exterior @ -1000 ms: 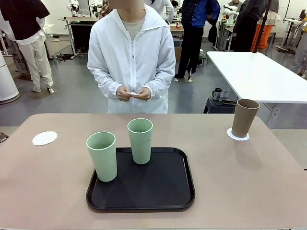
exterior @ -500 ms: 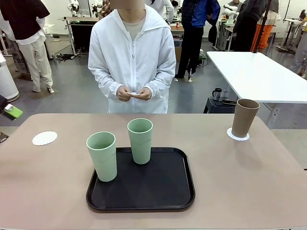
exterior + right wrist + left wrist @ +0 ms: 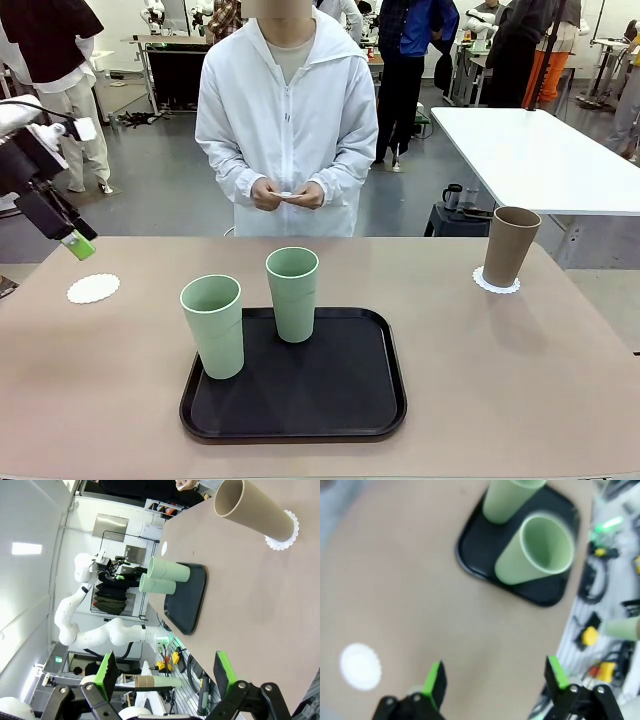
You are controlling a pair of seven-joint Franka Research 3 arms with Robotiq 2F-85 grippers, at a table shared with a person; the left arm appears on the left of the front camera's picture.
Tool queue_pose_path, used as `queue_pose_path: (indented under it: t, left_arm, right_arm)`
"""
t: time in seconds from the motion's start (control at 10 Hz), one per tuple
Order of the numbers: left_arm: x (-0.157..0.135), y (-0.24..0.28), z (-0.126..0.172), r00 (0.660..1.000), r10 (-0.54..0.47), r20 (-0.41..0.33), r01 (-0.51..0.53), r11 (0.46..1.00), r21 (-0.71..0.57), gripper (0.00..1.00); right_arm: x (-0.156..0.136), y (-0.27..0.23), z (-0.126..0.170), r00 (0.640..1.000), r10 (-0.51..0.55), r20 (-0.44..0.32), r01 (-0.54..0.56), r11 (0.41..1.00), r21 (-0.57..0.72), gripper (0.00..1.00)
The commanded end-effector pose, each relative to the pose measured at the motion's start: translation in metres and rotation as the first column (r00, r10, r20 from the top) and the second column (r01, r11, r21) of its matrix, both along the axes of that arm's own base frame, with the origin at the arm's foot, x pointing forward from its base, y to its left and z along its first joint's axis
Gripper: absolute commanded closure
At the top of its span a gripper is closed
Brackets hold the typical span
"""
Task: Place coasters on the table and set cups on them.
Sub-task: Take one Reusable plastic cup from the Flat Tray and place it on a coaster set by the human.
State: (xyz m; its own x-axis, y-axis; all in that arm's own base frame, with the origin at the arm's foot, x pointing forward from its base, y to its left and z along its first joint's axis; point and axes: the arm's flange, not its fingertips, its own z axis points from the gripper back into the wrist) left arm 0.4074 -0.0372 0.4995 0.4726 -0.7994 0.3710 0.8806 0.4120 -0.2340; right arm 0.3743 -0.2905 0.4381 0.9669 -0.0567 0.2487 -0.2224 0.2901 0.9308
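By bare coaster (image 3: 92,288), L claw (image 3: 76,244) spread; R claw (image 3: 162,667) spread, facing brown cup (image 3: 252,512).

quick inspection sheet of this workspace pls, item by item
surface: beige table, no spills seen
job's things: brown cup upright on right coaster; left coaster bare; near green cup and far green cup upright on black tray; person's hands hold something small, white
clutter: nothing seen
grippers: left gripper open, raised over table's left end; right gripper open, empty
cables: thin dark cable arcs over left arm
surroundings: person in white jacket at far side; white table beyond, right; people farther off
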Motion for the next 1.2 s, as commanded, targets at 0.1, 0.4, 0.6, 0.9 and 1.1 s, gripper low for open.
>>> queue_pose_path:
  t: [0.1,0.4,0.6,0.9,1.1]
  left_arm:
    - [0.001,-0.032,-0.011,0.991,-0.108,0.082,0.094,0.983,0.156,0.00]
    - [0.000,-0.038,-0.006,0.990,-0.122,0.065,0.111,0.983,0.146,0.00]
    - [0.000,-0.038,-0.006,0.990,-0.122,0.065,0.111,0.983,0.146,0.00]
    - [0.006,-0.030,-0.027,0.963,-0.186,0.194,0.176,0.982,0.069,0.00]
    - [0.007,-0.023,-0.060,0.916,-0.263,0.302,0.287,0.957,-0.036,0.00]
  right_arm:
    - [0.000,0.000,0.000,1.000,-0.005,0.001,0.005,1.000,-0.005,0.00]
    - [0.000,0.000,0.000,1.000,-0.005,0.001,0.005,1.000,-0.005,0.00]
    - [0.000,0.000,0.000,1.000,-0.005,0.001,0.005,1.000,-0.005,0.00]
    - [0.000,0.000,0.000,1.000,-0.005,0.001,0.005,1.000,-0.005,0.00]
    - [0.000,0.000,0.000,1.000,-0.005,0.001,0.005,1.000,-0.005,0.00]
